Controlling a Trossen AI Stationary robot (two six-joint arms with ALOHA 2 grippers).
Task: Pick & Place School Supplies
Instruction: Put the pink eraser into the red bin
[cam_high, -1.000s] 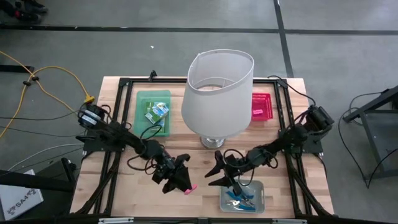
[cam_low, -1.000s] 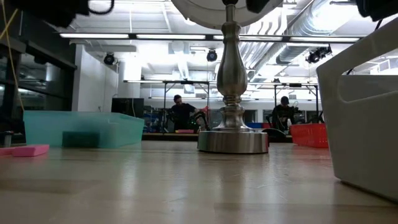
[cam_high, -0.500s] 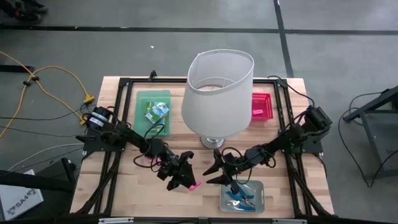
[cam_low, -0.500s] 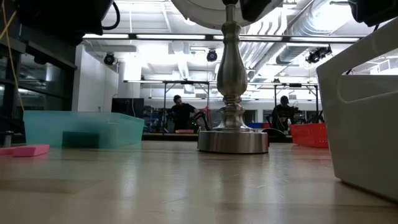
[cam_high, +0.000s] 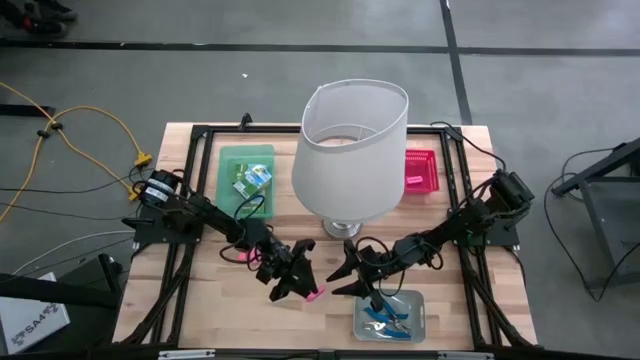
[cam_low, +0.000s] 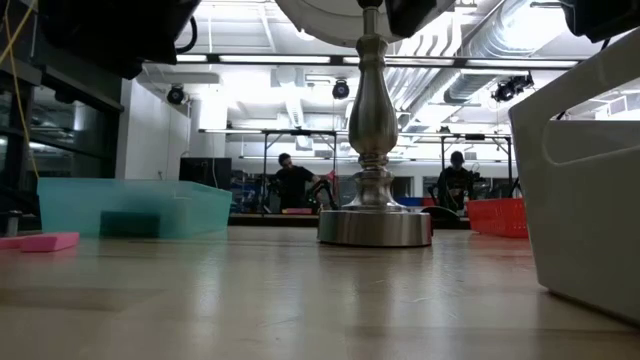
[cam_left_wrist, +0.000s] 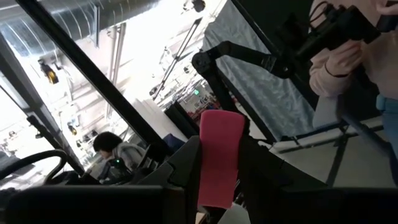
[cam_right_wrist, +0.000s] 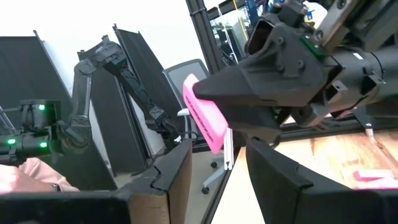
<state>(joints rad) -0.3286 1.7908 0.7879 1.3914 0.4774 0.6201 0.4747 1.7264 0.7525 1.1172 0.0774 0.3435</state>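
Overhead partly hides my left gripper (cam_high: 297, 288) pinching the pink eraser (cam_left_wrist: 219, 158) (wrist view shows it), long axis along the fingers; right gripper (cam_high: 348, 280) gapes wide.

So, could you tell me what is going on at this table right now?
The left pincer holds a pink eraser lifted near the table's front middle, facing the open, empty right pincer. A handover looks likely. Another pink eraser lies on the table, and blue-handled pliers sit in the clear tray.
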